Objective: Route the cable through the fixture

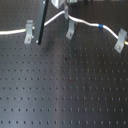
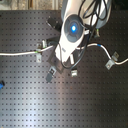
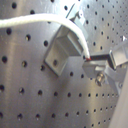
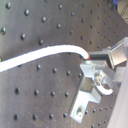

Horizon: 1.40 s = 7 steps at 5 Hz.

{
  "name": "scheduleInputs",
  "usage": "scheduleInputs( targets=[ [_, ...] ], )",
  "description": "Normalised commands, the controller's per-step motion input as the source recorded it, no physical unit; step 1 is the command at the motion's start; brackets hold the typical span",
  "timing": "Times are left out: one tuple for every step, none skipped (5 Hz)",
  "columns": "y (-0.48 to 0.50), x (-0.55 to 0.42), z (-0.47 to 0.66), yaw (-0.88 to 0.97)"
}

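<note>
The black perforated table (image 1: 65,90) fills both exterior views. The white cable (image 1: 85,22) runs across the upper part of the first exterior view — over three metal fixtures: left (image 1: 30,31), middle (image 1: 70,30), right (image 1: 120,41). In both wrist views the gripper (image 3: 90,60) pinches the cable beside a fixture.

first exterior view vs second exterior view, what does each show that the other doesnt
Only the first exterior view leaves the middle clip unblocked. Only the second exterior view shows the arm's white body with its blue light from above, and a blue object at the second exterior view's left edge. Both show the white cable running across metal clips on the black perforated table.
</note>
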Motion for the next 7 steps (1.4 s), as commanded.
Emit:
scheduleInputs(
  targets=[
    [-0.003,-0.256,0.17,-0.01],
    [0.243,-0.075,0.0,0.0],
    [0.289,0.034,-0.01,0.05],
    [0.258,0.194,-0.03,0.17],
    [0.024,0.197,0.0,0.0],
    [-0.177,0.215,0.0,-0.16],
    [-0.223,0.081,0.0,-0.25]
  ],
)
